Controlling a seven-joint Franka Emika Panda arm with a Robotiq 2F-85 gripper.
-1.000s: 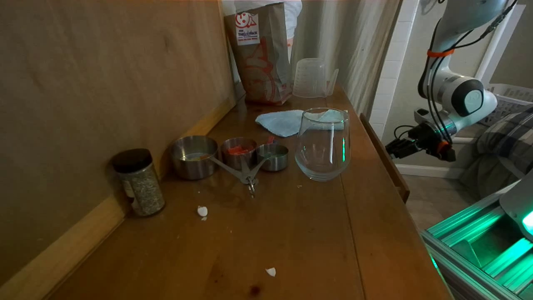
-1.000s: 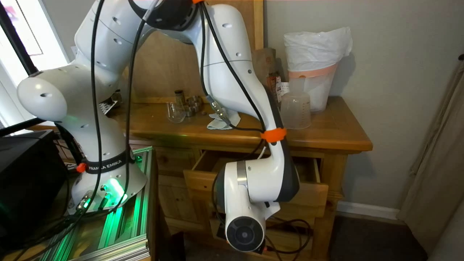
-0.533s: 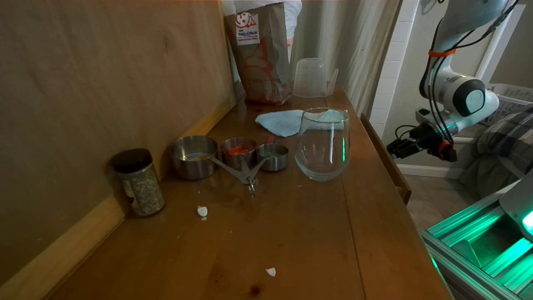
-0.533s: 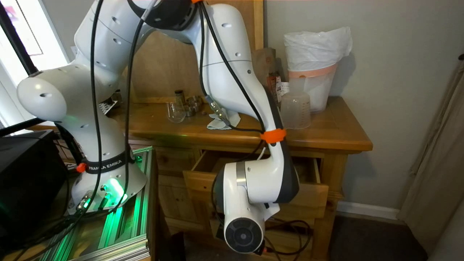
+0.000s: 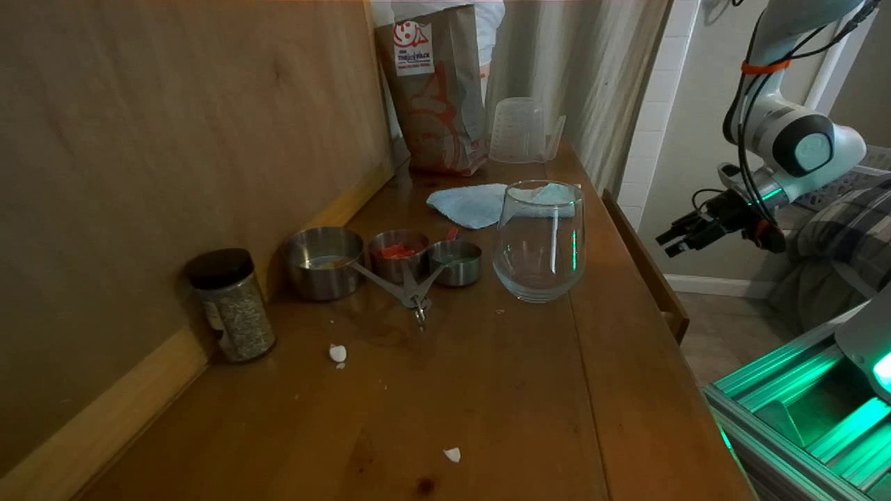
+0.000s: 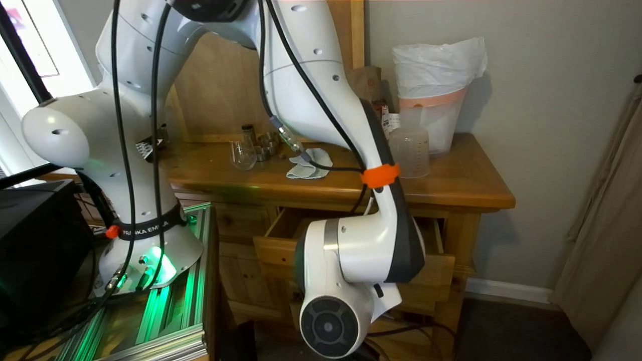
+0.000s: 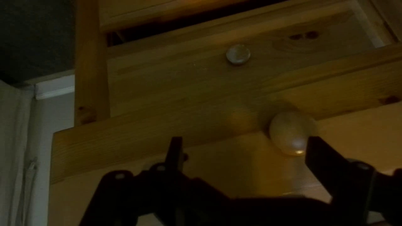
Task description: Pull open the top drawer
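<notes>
The tool [image 7: 244,138] is unclenched, its two dark, blocky fingers [image 7: 326,169] spread wide with nothing gripped. In the wrist view a round, smooth, pale knob [image 7: 287,131] shows between them, next to one of them, which covers its edge (I can't tell if they touch). That knob is on the front of the top drawer [image 6: 276,255], a wide box of yellow wood just under the worktop [image 5: 501,390], and the drawer is pulled out. A lower drawer [image 7: 176,78] has a second knob [image 7: 238,54], and dark spots in its wood. The smooth white arm [image 6: 286,95] bends in front and hides the top drawer's middle.

On the shiny brown worktop stands a clear, round-bellied glass [image 5: 529,268]. Near it are three round metal measuring cups [image 5: 325,280], linked at their handles, one with something red [image 5: 397,251] inside. A black-topped jar [image 5: 241,316], grainy inside, stands by the wooden board [image 5: 195,125], and small white flakes [image 5: 337,353] lie on the wood. Past the glass are a soft, pale blue cloth [image 5: 463,204], a cloudy plastic measuring jug [image 5: 516,132] and a crinkly brown paper bag [image 5: 445,104]. In an exterior view, a bin [image 6: 437,123] at the back has a white plastic bag [image 6: 436,70] over it.
</notes>
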